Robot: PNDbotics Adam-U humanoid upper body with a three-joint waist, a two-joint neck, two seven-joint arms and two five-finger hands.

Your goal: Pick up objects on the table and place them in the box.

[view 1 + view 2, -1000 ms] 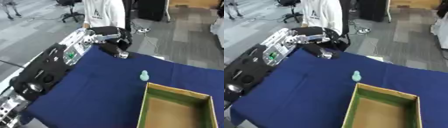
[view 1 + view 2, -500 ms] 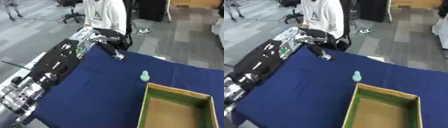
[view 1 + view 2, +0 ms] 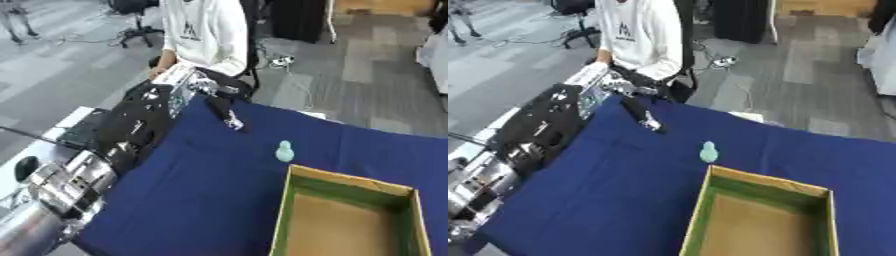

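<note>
Left eye view: a table covered in a blue cloth (image 3: 219, 190) fills the near scene. The robot's left arm stretches from the near left corner toward the far left of the table. Its left hand (image 3: 219, 102) reaches over the far edge of the cloth, black fingers open above the cloth and holding nothing. A small pale green object (image 3: 284, 152), rounded with a narrow top, stands near the middle of the table, just beyond the far left corner of an open cardboard box (image 3: 297, 176) with green inner walls. The box looks empty. The right hand does not show.

Right eye view: the same layout, with the green object (image 3: 708, 152) just beyond the box's far rim (image 3: 767, 179). A person in a white top sits beyond the table's far edge, close to the reaching hand.

The risk, as I judge it: the green object looks bottom-heavy, but a sweeping arm might topple it.
</note>
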